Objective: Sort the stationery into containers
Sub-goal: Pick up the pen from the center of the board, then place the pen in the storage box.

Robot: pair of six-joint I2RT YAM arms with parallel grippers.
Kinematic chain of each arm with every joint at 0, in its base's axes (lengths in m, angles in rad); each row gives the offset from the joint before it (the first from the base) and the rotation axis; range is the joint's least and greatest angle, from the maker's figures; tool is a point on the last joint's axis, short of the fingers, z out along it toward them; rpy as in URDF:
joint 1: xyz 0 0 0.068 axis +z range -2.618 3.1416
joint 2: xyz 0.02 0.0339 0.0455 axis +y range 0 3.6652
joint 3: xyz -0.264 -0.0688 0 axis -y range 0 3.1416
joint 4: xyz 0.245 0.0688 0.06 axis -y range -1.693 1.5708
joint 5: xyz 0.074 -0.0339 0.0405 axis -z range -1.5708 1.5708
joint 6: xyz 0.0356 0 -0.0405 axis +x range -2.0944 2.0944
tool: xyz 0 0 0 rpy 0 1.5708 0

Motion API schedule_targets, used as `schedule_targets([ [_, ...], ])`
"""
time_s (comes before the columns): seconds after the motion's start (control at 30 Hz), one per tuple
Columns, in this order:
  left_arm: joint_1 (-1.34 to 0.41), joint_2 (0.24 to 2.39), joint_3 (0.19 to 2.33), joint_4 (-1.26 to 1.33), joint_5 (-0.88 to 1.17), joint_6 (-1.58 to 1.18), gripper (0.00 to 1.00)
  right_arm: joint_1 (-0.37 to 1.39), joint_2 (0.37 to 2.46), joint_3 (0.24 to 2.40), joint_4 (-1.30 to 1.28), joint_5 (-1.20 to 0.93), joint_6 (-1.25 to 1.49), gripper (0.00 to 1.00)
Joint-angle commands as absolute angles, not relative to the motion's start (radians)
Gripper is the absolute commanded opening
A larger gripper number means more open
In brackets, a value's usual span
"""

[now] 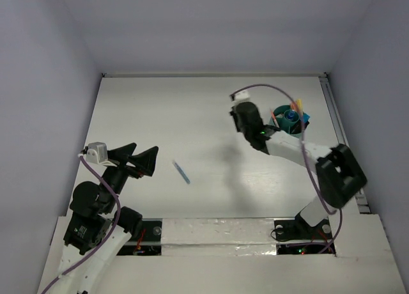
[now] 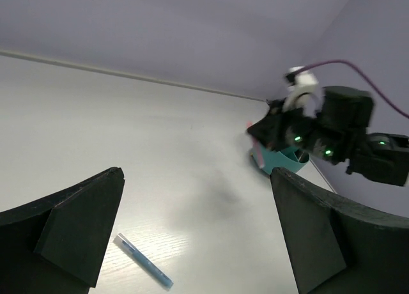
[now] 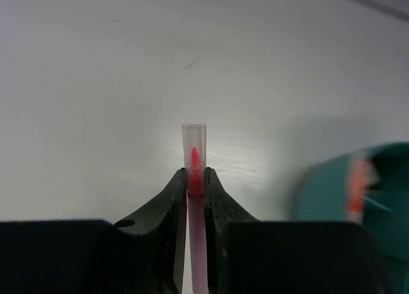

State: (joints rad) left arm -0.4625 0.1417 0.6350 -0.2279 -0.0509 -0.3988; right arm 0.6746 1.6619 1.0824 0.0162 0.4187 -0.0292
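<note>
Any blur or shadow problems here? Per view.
Right wrist: teal cup at the right edge is smeared, red-tipped pen between the fingers is sharp. Left wrist: right arm looks soft, blue pen is clearer. Top external: right arm is blurred, the rest sharp, one diffuse shadow on the table beside the right arm.

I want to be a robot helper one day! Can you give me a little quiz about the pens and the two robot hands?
1. True or false: the left hand is open and holds nothing.
2. What colour is the loose pen lying on the table? A blue, B yellow, C black.
3. Fill in: the right hand is shut on a clear-capped pen with a ___ tip.

Key: 1 true; 2 A; 3 red.
</note>
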Motion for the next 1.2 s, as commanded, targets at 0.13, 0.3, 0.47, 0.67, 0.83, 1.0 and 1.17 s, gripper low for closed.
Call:
schedule_targets([
  [0.13,-0.457,0.127,0.646,-0.173,-0.028,-0.393,0.99,0.485,1.362,0.781,0.711,0.738,-0.037,0.0],
  [0.3,-0.457,0.118,0.646,-0.172,-0.029,-0.394,0.99,0.427,1.43,0.707,1.021,0.814,-0.224,0.0],
  [0.47,-0.457,0.114,0.647,-0.175,-0.032,-0.393,0.99,0.416,1.471,0.706,1.017,0.787,-0.235,0.0],
  [0.67,-0.457,0.112,0.647,-0.175,-0.034,-0.394,0.99,0.407,1.497,0.701,1.009,0.761,-0.27,0.0],
  [0.83,-0.457,0.112,0.647,-0.175,-0.034,-0.394,0.99,0.388,1.537,0.703,0.993,0.742,-0.273,0.0],
  [1.0,-0.457,0.115,0.647,-0.175,-0.034,-0.394,0.99,0.388,1.586,0.706,0.982,0.756,-0.265,0.0],
  [1.17,-0.457,0.115,0.649,-0.175,-0.032,-0.393,0.99,0.388,1.597,0.712,0.956,0.77,-0.258,0.0],
])
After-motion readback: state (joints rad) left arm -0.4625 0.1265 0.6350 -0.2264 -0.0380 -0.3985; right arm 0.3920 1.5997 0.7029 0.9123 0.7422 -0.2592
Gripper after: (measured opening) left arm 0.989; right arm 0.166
